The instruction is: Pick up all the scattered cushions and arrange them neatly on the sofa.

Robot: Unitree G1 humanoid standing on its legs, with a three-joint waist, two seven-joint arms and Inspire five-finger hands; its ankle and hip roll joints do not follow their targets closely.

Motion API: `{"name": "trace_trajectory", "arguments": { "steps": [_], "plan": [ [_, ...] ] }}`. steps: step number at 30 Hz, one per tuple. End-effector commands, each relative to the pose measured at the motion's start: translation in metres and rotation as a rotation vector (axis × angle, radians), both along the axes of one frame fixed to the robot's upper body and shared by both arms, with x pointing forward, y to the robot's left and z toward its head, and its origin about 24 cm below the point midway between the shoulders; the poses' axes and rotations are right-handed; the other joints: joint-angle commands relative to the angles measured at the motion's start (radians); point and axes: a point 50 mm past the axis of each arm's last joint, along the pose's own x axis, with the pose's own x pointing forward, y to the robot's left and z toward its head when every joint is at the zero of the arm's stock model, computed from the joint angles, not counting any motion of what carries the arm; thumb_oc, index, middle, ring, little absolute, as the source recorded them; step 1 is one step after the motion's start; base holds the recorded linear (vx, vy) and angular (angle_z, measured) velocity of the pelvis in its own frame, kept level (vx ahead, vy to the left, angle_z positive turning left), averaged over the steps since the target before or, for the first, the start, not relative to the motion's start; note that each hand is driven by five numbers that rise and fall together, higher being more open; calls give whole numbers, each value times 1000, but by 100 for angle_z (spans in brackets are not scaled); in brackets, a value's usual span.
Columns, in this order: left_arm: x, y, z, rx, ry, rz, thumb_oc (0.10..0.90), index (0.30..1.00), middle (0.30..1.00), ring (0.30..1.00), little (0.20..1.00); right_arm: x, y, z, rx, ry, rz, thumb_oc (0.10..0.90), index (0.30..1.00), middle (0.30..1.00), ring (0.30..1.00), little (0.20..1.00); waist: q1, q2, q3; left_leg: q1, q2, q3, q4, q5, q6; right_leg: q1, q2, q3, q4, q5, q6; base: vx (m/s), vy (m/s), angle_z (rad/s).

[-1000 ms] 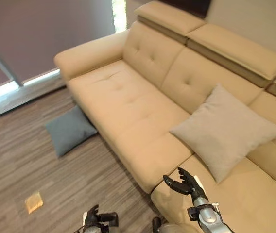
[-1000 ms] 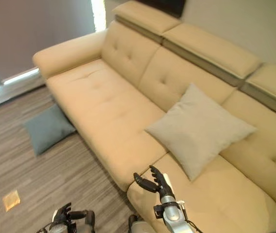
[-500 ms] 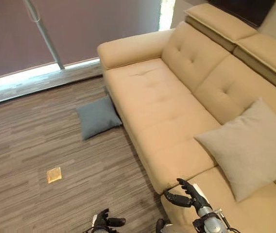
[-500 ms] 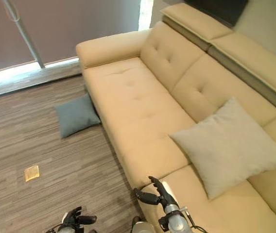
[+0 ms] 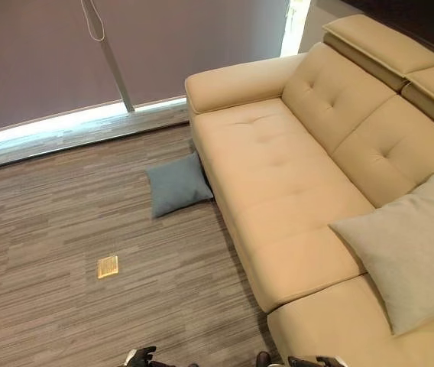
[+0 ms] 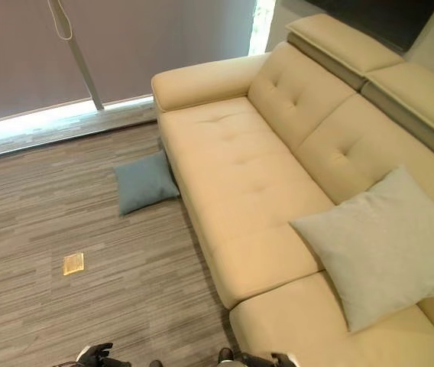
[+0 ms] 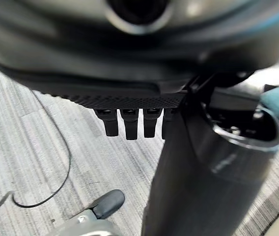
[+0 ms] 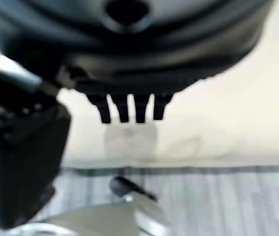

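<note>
A blue-grey cushion lies flat on the wood floor, touching the front of the cream sofa near its armrest. A larger beige cushion leans against the sofa's backrest at the right. My left hand hangs low over the floor, far from both cushions. Its fingers point down straight and hold nothing. My right hand hangs just in front of the sofa's seat edge. Its fingers are also straight and empty, with the sofa front behind them.
A small brass floor plate is set in the wood floor left of the sofa. A dark blind with a hanging rod closes off the far side. Open floor lies between me and the blue-grey cushion.
The camera has swung left, so the sofa and cushions sit further right in view. My right hand has dropped from above the seat edge to the bottom edge. The cushions have not moved.
</note>
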Motion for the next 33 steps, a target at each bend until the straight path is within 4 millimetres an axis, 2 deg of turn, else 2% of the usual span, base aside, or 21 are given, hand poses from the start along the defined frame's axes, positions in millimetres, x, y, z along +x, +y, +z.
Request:
{"name": "trace_trajectory", "arguments": {
  "steps": [1, 13, 14, 15, 16, 18, 19, 20, 22, 23, 24, 26, 29, 32, 33],
  "plan": [
    [-30, 10, -4, 38, 126, -44, 800, 900, 900, 900, 900, 16, 10, 1, -1, -37, 38, 800, 900, 900, 900, 900, 12, -54, 3, -30, -19, -60, -16, -27, -31, 14, 28, 73, 44, -120, 1, 0, -59, -7],
    [-28, 10, -4, 44, 125, -28, 800, 900, 900, 900, 900, 8, -1, 1, -36, -4, 17, 800, 900, 900, 900, 900, 15, -54, 26, -84, 6, -77, 56, -21, -49, -2, 41, 53, 52, -132, -19, -29, -70, 2],
    [-25, 10, -4, 45, 116, -27, 800, 900, 900, 900, 900, 11, -4, 3, -40, -16, 7, 800, 900, 900, 900, 900, 15, -54, 42, -116, 14, -76, 115, -32, -54, -11, 41, 51, 64, -140, -27, -94, -86, 7],
    [-16, 9, -2, 47, 84, -19, 800, 900, 900, 900, 900, 12, -7, 4, -44, -34, -18, 800, 900, 900, 900, 900, 18, -62, 74, -193, 15, -60, 235, -32, -63, -11, 28, 40, 73, -146, -39, -96, -86, 7],
    [-16, 9, -2, 47, 84, -19, 800, 900, 900, 900, 900, 12, -7, 4, -44, -34, -18, 800, 900, 900, 900, 900, 15, -60, 73, -200, 16, -63, 243, -36, -63, -14, 29, 37, 74, -147, -40, -71, -96, 25],
    [-3, 6, 0, 42, 35, -21, 800, 900, 900, 900, 900, 9, -11, 5, -53, -31, -42, 800, 900, 900, 900, 900, 5, -69, 95, -266, 53, 51, 365, -35, -69, 13, 10, -1, 74, -173, -45, 56, -87, 41],
    [1, 5, 1, 37, 20, -25, 800, 900, 900, 900, 900, 7, -13, 5, -64, -22, -41, 800, 900, 900, 900, 900, 9, -67, 99, -290, 63, 86, 392, -35, -67, 19, 9, -14, 71, -179, -48, 111, -74, 61],
    [4, 4, 1, 34, 9, -41, 800, 900, 900, 900, 900, 4, -14, 4, -77, -6, -28, 800, 900, 900, 900, 900, 17, -64, 107, -333, 54, 110, 429, -60, -58, 28, 11, -26, 74, -192, -48, 88, -54, 63],
    [4, 3, 2, 24, 2, -41, 800, 900, 900, 900, 900, 2, -15, 4, -88, 14, -4, 800, 900, 900, 900, 900, 36, -59, 103, -384, 6, 119, 395, -70, -36, 45, 25, -30, 65, -204, -43, 170, 1, 52],
    [-2, 3, 0, 21, 18, -30, 800, 900, 900, 900, 900, 2, -13, 3, -88, 18, 3, 800, 900, 900, 900, 900, 51, -58, 97, -392, -12, 111, 340, -51, -32, 63, 35, -26, 55, -211, -38, 210, 55, 42],
    [-8, 4, -1, 21, 34, -20, 800, 900, 900, 900, 900, 2, -11, 3, -86, 15, 8, 800, 900, 900, 900, 900, 63, -54, 93, -397, -19, 113, 271, 0, -25, 72, 49, -27, 44, -204, -39, 269, 66, 18],
    [-18, 8, -2, 26, 61, 13, 800, 900, 900, 900, 900, 4, -7, 2, -78, 10, 20, 800, 900, 900, 900, 900, 86, -64, 92, -416, -26, 103, 172, 30, -33, 110, 55, -19, 29, -220, -31, 304, 61, -15],
    [-32, 18, -3, 56, 107, 50, 800, 900, 900, 900, 900, 7, 1, 1, -69, 8, 59, 800, 900, 900, 900, 900, 121, -90, 97, -440, -1, 58, 63, 65, -50, 162, 54, -3, 13, -237, -20, 341, 96, -21],
    [-47, 23, -3, 76, 155, 92, 800, 900, 900, 900, 900, 10, 5, 0, -59, -1, 65, 800, 900, 900, 900, 900, 146, -114, 89, -450, 38, 35, 38, 96, -59, 204, 44, 17, 5, -247, -3, 444, 202, -29],
    [-53, 26, -3, 87, 176, 112, 800, 900, 900, 900, 900, 6, 9, -2, -47, 14, 70, 800, 900, 900, 900, 900, 159, -120, 70, -441, 48, 48, 49, 142, -56, 220, 40, 25, 16, -251, 6, 450, 206, -40]
  ]
}}
